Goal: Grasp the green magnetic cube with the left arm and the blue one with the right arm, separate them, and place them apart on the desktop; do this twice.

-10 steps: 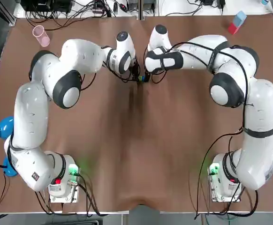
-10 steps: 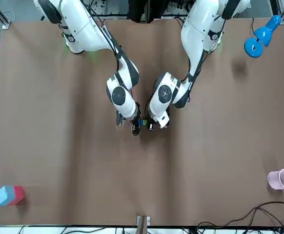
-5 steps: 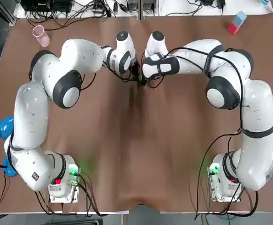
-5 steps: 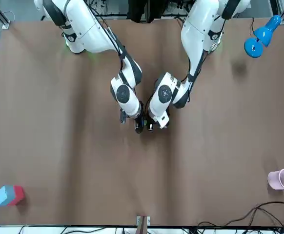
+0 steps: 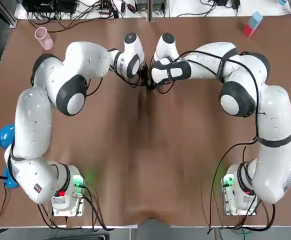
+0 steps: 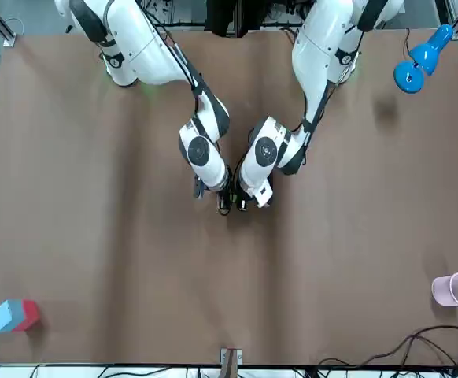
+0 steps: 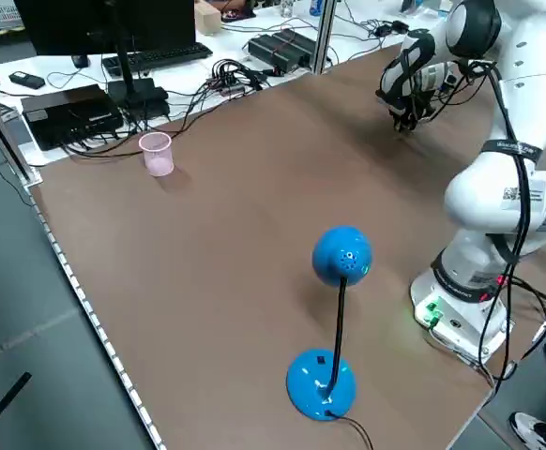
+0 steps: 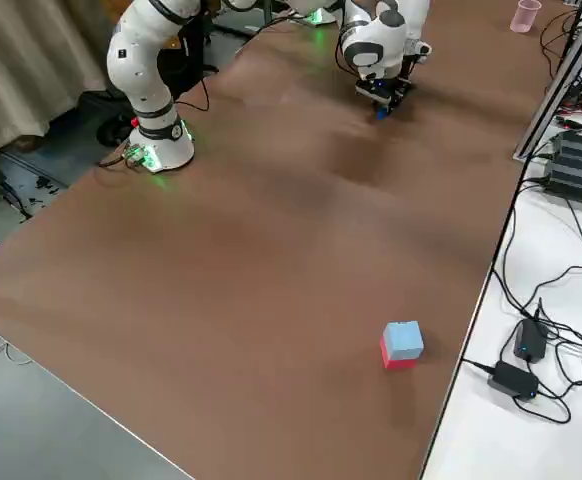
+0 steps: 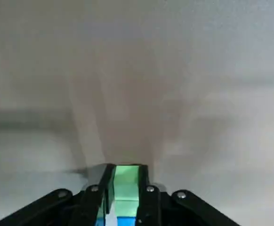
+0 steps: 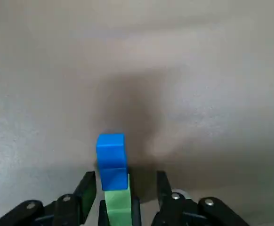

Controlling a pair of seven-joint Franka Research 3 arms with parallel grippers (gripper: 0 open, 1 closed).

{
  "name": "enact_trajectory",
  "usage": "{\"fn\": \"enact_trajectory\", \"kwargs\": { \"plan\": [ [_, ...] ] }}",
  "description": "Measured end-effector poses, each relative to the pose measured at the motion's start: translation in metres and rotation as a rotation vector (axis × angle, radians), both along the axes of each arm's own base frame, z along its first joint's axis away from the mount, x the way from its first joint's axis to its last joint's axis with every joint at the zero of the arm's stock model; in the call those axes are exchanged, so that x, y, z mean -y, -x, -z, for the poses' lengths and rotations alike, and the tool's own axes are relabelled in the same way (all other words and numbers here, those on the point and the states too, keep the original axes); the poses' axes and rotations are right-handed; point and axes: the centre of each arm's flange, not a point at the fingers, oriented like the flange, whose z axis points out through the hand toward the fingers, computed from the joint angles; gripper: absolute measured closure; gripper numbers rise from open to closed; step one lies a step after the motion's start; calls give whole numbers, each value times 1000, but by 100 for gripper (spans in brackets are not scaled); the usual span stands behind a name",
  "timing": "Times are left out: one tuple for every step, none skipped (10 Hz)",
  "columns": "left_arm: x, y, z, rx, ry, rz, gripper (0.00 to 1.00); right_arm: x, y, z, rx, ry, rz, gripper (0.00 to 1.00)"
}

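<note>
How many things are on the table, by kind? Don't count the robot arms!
Cubes: 4 (green cube, blue cube, light blue cube, red cube)
Cups: 1 (pink cup)
Ball-topped stands: 1 (blue stand)
Total: 6

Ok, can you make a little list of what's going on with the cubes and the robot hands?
Cubes: green cube and blue cube, stuck together
Left hand: shut on the green cube
Right hand: open, one finger on either side of the blue cube
Where: middle of the brown table, on the far side from the robot
Other stuff: pink cup, red-and-blue block, both far off
</note>
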Motion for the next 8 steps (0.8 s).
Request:
{"fn": "enact_trajectory", "kwargs": {
  "plan": [
    [0,0,0,0,0,0,75,1,0,0,-1,1,3,49],
    [0,0,0,0,0,0,75,1,0,1,-1,1,4,56],
    [0,0,0,0,0,0,75,1,0,1,-1,1,5,64],
    [0,0,0,0,0,0,75,2,-1,1,-1,2,6,71],
    [0,-1,-1,1,1,0,75,3,-3,1,-1,3,9,74],
    [0,-2,-1,3,1,-2,75,4,-3,2,-1,4,11,75],
    [-2,-3,-1,4,1,-5,75,4,-4,2,-1,4,11,76],
    [-5,-6,-2,5,0,-10,75,4,-4,2,-1,4,11,75]
  ]
}}
